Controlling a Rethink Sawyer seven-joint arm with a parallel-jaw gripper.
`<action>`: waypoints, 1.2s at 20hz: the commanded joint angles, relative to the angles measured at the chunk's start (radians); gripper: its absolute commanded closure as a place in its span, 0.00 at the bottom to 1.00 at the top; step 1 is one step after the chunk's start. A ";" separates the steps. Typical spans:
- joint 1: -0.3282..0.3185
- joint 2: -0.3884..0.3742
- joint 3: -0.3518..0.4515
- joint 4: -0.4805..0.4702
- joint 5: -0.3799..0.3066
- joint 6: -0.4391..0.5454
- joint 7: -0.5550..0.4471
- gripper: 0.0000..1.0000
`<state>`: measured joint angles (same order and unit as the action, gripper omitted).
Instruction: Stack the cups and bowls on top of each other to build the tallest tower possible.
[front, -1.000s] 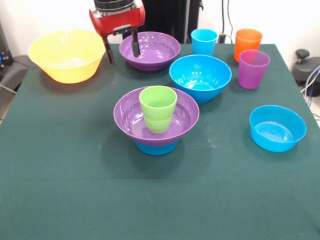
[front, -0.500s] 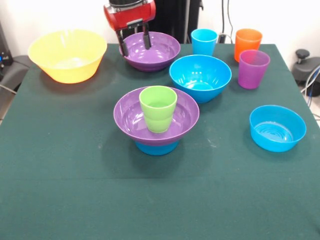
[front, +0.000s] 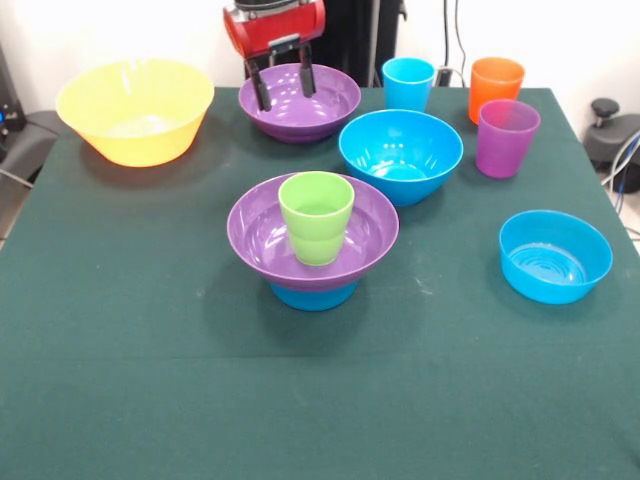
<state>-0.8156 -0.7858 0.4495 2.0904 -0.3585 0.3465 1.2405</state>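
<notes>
The tower (front: 313, 245) stands mid-table: a small blue bowl (front: 313, 295) lowest, a wide purple bowl (front: 262, 235) on it, and a lime green cup (front: 316, 217) upright inside. My gripper (front: 284, 85) hangs open over the second purple bowl (front: 325, 105) at the back, its fingers apart above the bowl's left half with nothing between them. A large blue bowl (front: 400, 155) sits right of the tower. A large yellow bowl (front: 135, 110) is at the far left. Light blue (front: 408, 82), orange (front: 496, 87) and translucent purple (front: 507, 137) cups stand at the back right.
Another small blue bowl (front: 555, 255) sits alone at the right. The dark green table (front: 300, 400) ends close behind the cups, and cables and a black stand lie beyond its right edge.
My gripper has moved right, from between the yellow bowl and the purple bowl to over the purple bowl. Nothing else has shifted.
</notes>
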 joint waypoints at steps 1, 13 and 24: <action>0.020 0.045 0.080 0.064 0.045 -0.110 0.187 0.00; -0.007 0.106 0.142 0.076 0.035 -0.287 0.272 0.00; 0.061 0.176 0.078 0.009 -0.003 -0.338 0.317 0.00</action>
<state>-0.8085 -0.6870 0.5313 2.1243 -0.3388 0.0395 1.4171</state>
